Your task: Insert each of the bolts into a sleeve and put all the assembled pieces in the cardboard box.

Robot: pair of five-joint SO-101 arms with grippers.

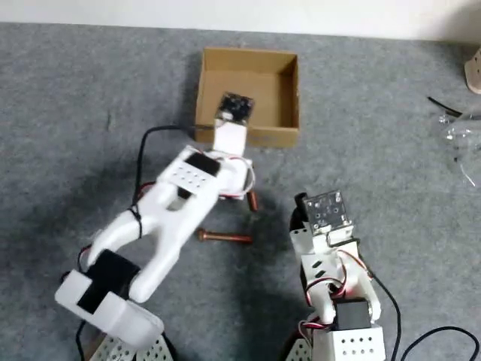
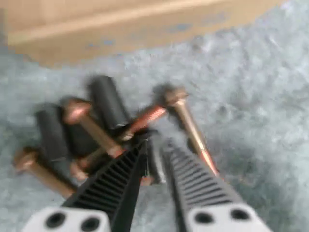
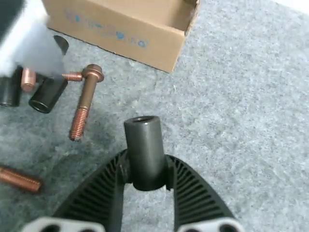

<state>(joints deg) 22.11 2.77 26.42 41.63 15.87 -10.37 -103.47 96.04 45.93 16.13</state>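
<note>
Nothing is seen assembled or boxed — a sleeve (image 3: 142, 135) is clamped in the right pincer (image 3: 145, 166), the left pincer (image 2: 153, 146) cannot be judged.

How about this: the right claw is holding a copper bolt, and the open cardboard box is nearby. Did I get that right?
Not quite. The right gripper is holding a black sleeve, not a copper bolt; the right wrist view shows it. The open cardboard box is indeed nearby.
</note>
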